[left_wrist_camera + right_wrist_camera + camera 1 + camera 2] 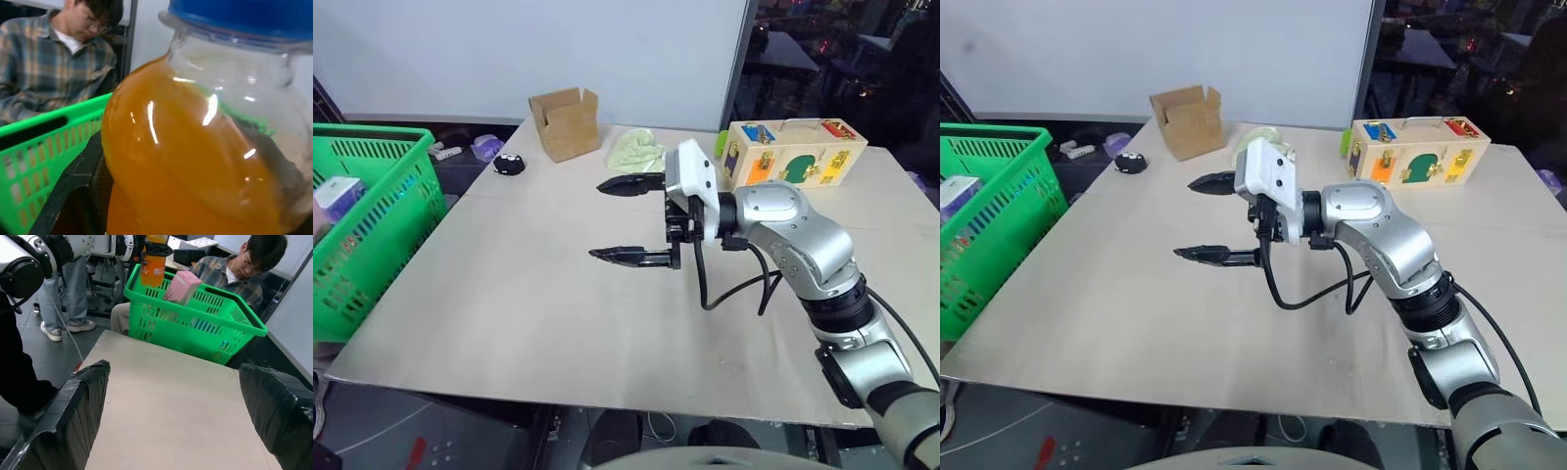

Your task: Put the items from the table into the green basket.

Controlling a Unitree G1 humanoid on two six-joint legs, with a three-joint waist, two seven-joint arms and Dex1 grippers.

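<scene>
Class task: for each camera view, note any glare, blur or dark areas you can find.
Left wrist view: bright streaks of glare on the orange-drink bottle, which looms close and soft. Right wrist view: the near black fingers are fairly sharp. Head views: the room behind the glass is dark; the table is evenly lit.

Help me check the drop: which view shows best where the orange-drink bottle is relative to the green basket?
The right wrist view: the left gripper holds the bottle over the green basket. The left wrist view shows it close up.
</scene>
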